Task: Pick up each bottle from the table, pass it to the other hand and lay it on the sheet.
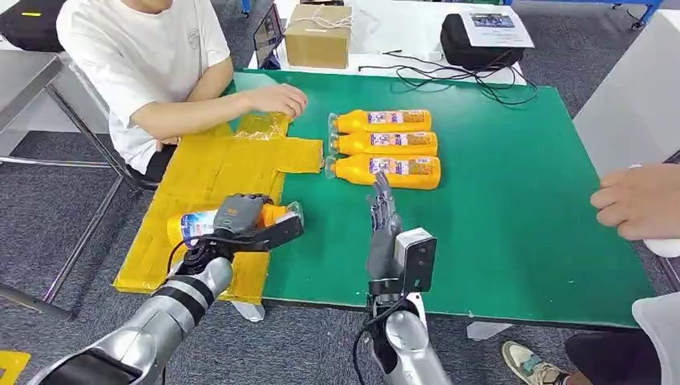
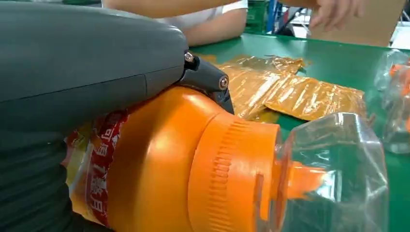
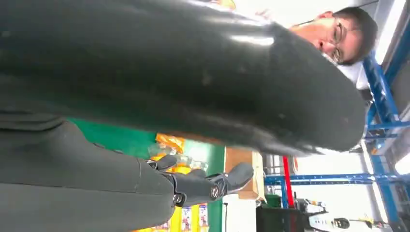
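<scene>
My left hand grips an orange bottle lying on its side over the yellow sheet, its clear cap pointing toward the green table. In the left wrist view the hand wraps over the bottle, and the clear cap is close to the camera. Three more orange bottles lie side by side on the green mat, caps to the left. My right hand stands upright with fingers extended, just in front of the nearest bottle, holding nothing. Its dark fingers show in the right wrist view.
A person in a white shirt sits at the far left, with a hand resting on the table by the sheet's far end. Another person's hand lies at the right edge. A cardboard box, black case and cables lie behind the green mat.
</scene>
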